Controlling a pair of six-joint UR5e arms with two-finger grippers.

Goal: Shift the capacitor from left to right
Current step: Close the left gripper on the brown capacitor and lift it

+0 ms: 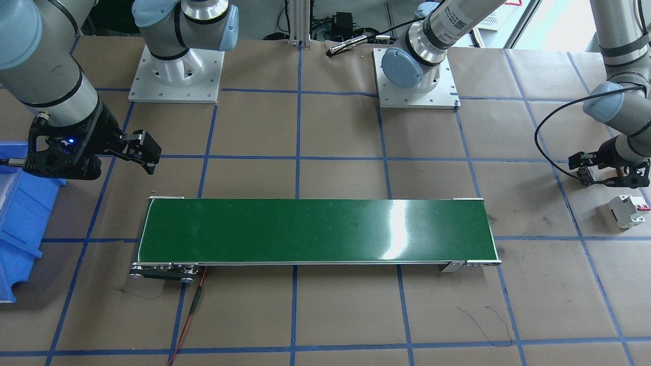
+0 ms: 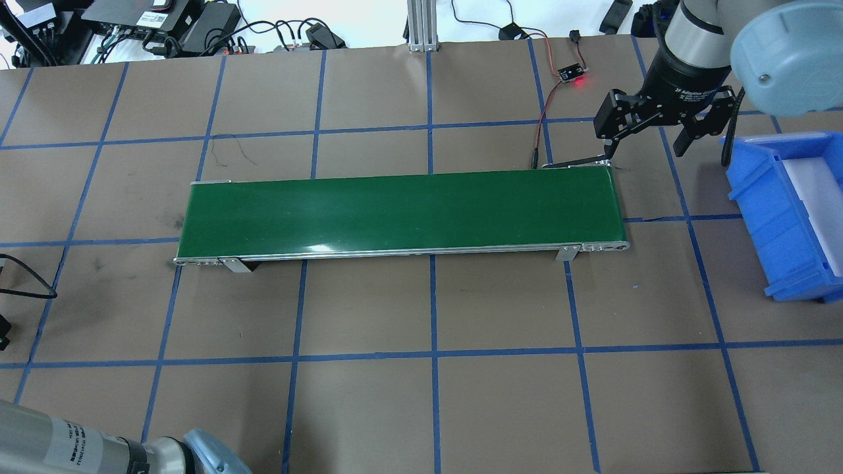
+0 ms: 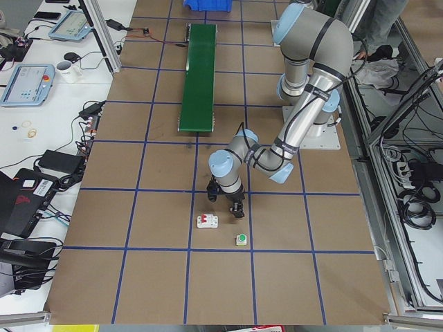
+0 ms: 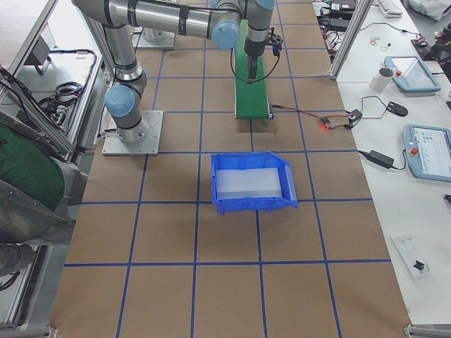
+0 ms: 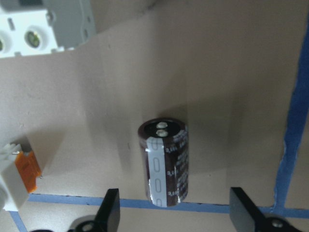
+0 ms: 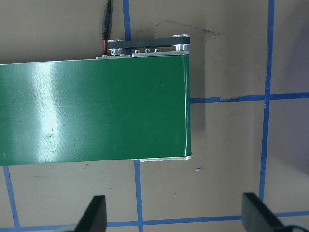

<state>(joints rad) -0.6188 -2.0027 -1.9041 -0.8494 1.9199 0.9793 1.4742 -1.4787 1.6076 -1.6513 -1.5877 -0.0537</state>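
The capacitor [image 5: 164,162] is a dark purplish-black cylinder with a pale stripe and a silvery end. It lies on its side on the brown paper in the left wrist view. My left gripper [image 5: 176,215] is open, with a finger on each side of the capacitor's near end and neither touching it. This gripper also shows low over the table in the front-facing view [image 1: 582,170] and in the exterior left view [image 3: 227,206]. My right gripper [image 2: 645,145] is open and empty above the far end of the green conveyor belt [image 2: 402,210]; its wrist view shows the spread fingers [image 6: 94,215].
A white circuit breaker [image 1: 629,211] lies beside my left gripper and shows in the left wrist view [image 5: 46,24]. A white part with an orange tab [image 5: 17,174] is close by. A green-topped push button [image 3: 241,239] sits nearby. A blue bin [image 2: 784,217] stands beyond the belt's right end.
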